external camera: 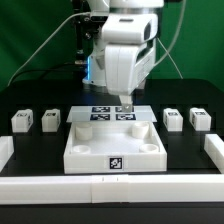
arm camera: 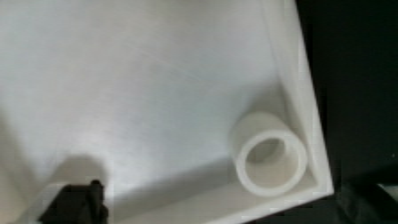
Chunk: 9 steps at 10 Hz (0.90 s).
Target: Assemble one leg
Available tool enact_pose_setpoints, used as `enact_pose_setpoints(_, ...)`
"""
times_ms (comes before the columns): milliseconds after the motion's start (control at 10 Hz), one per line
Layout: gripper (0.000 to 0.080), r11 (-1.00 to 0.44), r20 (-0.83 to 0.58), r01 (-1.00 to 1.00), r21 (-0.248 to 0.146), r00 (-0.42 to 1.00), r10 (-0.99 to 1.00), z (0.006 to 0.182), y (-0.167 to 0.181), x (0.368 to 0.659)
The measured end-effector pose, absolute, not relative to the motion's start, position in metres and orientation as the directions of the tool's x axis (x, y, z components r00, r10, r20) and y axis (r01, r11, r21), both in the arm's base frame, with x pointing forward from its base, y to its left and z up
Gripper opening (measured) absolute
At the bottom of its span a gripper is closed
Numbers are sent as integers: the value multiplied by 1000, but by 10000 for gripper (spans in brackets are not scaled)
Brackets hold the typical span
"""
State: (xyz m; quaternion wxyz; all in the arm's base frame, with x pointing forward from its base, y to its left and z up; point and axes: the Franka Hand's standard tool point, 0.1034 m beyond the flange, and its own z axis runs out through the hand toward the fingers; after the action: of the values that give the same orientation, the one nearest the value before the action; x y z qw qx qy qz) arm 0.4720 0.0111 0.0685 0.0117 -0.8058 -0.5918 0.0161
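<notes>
Four small white legs with tags lie on the black table, two at the exterior view's left (external camera: pixel 22 121) (external camera: pixel 50 119) and two at its right (external camera: pixel 172 118) (external camera: pixel 199 118). The large white square panel (external camera: pixel 85 147) with round corner sockets lies in the middle. My gripper (external camera: pixel 125 103) hangs over the panel's far edge, apart from every leg. It looks open and holds nothing. In the wrist view the panel (arm camera: pixel 160 100) fills the picture, with one round socket (arm camera: pixel 272 152) near its corner. One dark fingertip (arm camera: pixel 75 203) shows above the panel. No leg shows there.
The marker board (external camera: pixel 100 113) lies just behind the panel, under the gripper. White rails run along the table's front edge (external camera: pixel 110 187) and both sides (external camera: pixel 214 150). A green backdrop and cables stand behind the arm.
</notes>
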Motion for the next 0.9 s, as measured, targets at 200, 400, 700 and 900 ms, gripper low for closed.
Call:
enact_pose_setpoints(200, 650, -310, -8, 950, -32, 310, 951, 64, 5, 467)
enact_pose_setpoints(400, 650, -311, -8, 950, -33, 311, 951, 64, 5, 466)
enact_pose_setpoints(700, 650, -207, 4, 978, -9, 207, 978, 62, 2, 466)
enact_pose_setpoints(900, 650, -98, 2, 995, -18, 98, 995, 52, 2, 453)
